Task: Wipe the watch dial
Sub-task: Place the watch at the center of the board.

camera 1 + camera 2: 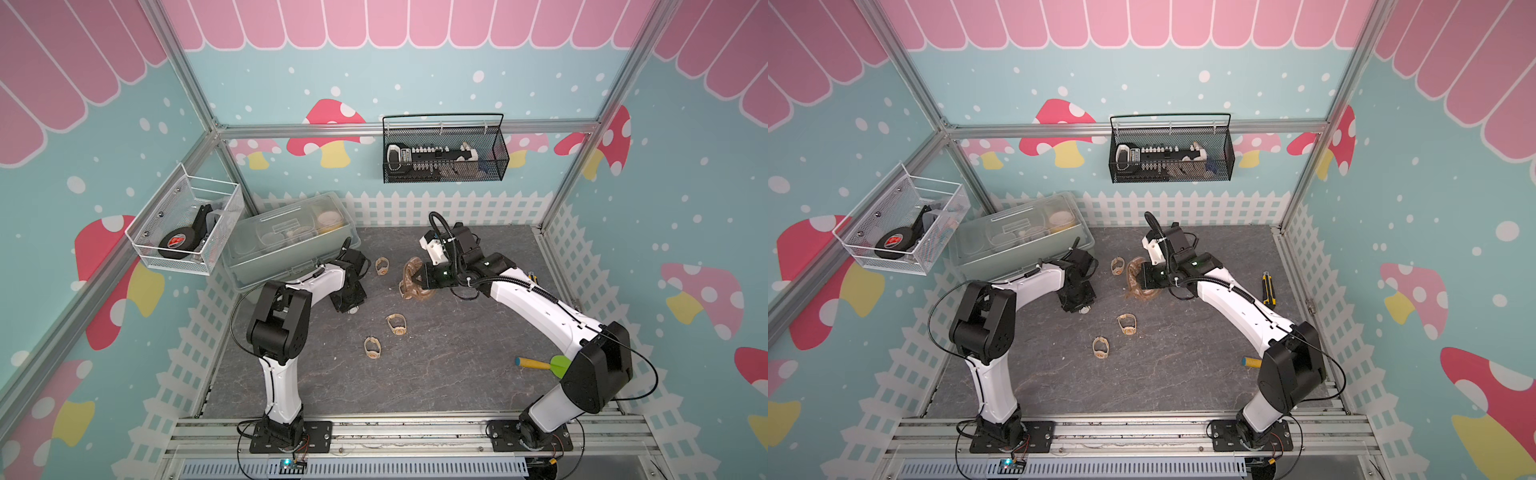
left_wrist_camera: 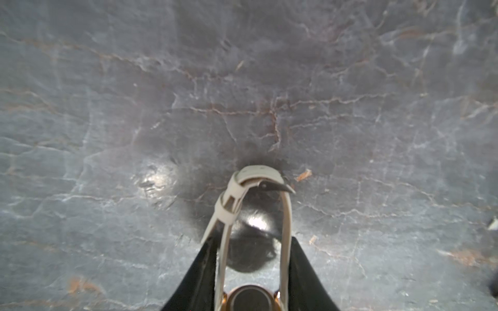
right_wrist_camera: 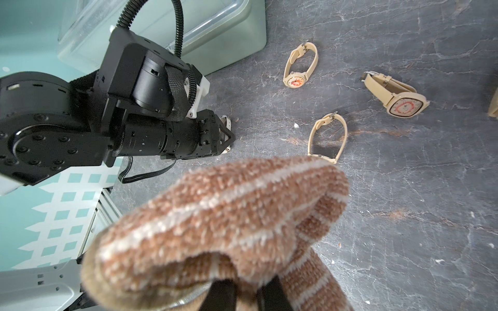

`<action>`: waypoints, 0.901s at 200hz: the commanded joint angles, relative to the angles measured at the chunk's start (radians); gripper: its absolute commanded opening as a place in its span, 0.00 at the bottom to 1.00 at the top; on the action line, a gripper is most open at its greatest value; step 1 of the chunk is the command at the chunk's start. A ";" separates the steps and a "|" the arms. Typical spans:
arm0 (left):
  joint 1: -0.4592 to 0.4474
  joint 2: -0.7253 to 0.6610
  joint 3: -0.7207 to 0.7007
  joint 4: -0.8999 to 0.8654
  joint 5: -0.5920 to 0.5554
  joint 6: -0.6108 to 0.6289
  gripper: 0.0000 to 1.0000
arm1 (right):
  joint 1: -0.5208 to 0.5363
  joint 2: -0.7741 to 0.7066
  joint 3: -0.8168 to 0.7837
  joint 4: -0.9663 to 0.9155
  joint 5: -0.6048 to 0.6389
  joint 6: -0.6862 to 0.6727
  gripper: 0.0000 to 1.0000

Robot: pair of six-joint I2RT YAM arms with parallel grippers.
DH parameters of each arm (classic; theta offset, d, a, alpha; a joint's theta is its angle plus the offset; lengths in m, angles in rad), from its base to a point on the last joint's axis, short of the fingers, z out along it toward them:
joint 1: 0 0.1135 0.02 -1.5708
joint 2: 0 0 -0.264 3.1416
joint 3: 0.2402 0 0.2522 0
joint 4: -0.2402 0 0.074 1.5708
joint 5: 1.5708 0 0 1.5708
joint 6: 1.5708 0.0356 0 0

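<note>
Presently: left jaws are part-closed on the watch (image 2: 258, 210), clamping its sides where the strap meets the case (image 2: 252, 296). The case sits deep at the root of the jaws. Right jaws are fully closed on a brown striped cloth (image 3: 215, 215), which bunches up over and ahead of them. The held watch and the cloth are apart, not touching. Spare watches lie on the bench (image 2: 107, 107) ahead of the right jaws, the nearest (image 3: 327, 137) just past the cloth's edge.

Orientation. The watch's long axis runs straight out along my left jaws, case at the root and buckled strap loop forward. The buckle (image 2: 265, 180) is at the far tip, close over the bench or touching it; cannot tell. A dark round face shows at the root. Dial or case back, cannot tell.

Risks, as I judge them:
- If the dial faces back into my left palm, the cloth cannot reach it and I would need a re-grip.
- The hold is partly on soft strap, so wiping pressure could twist the watch or push it out.
- The cloth is thick and loose and hides the tips of my right jaws. It could snag the buckle pin or drag a spare watch.
- My two wrists will have to come close for the wipe, so they could knock together.
</note>
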 commanded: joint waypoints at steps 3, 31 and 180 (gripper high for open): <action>-0.002 0.008 0.030 -0.026 -0.011 0.028 0.21 | 0.005 -0.010 0.029 -0.006 0.015 -0.014 0.00; -0.002 -0.006 0.043 -0.043 -0.022 0.031 0.39 | 0.006 -0.006 0.031 -0.005 0.019 -0.016 0.00; -0.082 -0.136 0.070 -0.134 -0.042 -0.035 0.99 | 0.005 -0.044 -0.025 0.016 0.047 -0.029 0.00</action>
